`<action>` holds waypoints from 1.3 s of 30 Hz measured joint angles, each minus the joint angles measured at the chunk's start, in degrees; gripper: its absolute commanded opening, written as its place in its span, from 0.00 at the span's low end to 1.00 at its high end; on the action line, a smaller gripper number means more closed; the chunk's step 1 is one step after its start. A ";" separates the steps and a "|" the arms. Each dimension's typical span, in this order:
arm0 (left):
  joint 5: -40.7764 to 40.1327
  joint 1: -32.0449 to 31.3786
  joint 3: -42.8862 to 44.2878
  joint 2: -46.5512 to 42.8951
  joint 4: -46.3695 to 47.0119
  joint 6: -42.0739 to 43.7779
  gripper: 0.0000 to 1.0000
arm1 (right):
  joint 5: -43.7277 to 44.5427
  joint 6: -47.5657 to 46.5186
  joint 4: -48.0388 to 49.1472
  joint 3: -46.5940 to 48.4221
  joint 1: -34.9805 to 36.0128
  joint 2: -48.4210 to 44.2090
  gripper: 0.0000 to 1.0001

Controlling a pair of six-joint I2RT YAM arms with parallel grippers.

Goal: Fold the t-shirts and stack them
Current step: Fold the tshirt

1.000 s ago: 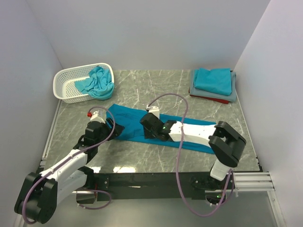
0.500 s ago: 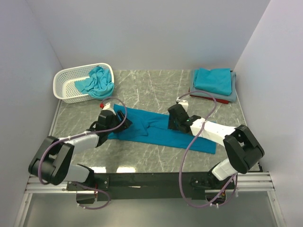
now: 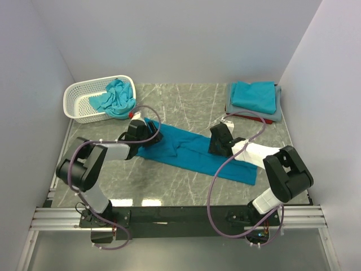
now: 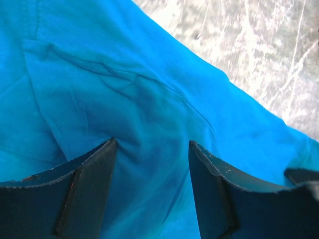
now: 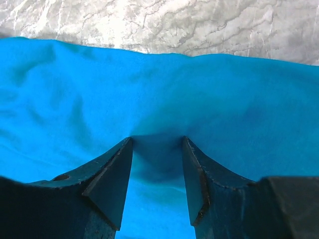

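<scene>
A long teal-blue t-shirt (image 3: 181,151) lies flat across the middle of the table. My left gripper (image 3: 149,134) is open and rests on its far left end. In the left wrist view the gripper (image 4: 152,144) has its fingers spread and their tips pressed on the blue cloth (image 4: 124,74). My right gripper (image 3: 218,142) is open on the shirt's right half. In the right wrist view the gripper (image 5: 156,139) has its tips dented into the cloth (image 5: 149,84). A folded stack (image 3: 254,99) at the back right has turquoise on grey on red.
A white lattice basket (image 3: 79,99) stands at the back left with crumpled turquoise shirts (image 3: 117,99) in it. Grey marble table (image 3: 186,107) shows beyond the shirt. It also shows in the left wrist view (image 4: 249,40) and the right wrist view (image 5: 149,20). White walls close in three sides.
Both grippers have slid over the shirt toward its far edge, the left one up and right to the shirt's left end, the right one rightward. The shirt lies about as spread out as before.
</scene>
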 measured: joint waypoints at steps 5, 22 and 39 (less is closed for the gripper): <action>-1.31 -1.27 7.08 6.32 0.04 2.12 0.66 | -0.61 2.36 -0.11 0.00 -0.13 0.02 0.50; -3.28 -2.91 38.99 26.91 -11.50 9.14 0.66 | 0.63 15.45 -5.95 -3.52 12.66 -5.57 0.50; -2.49 -7.85 48.83 28.37 -17.84 15.65 0.73 | 4.79 20.06 -18.95 -3.72 23.06 -19.23 0.50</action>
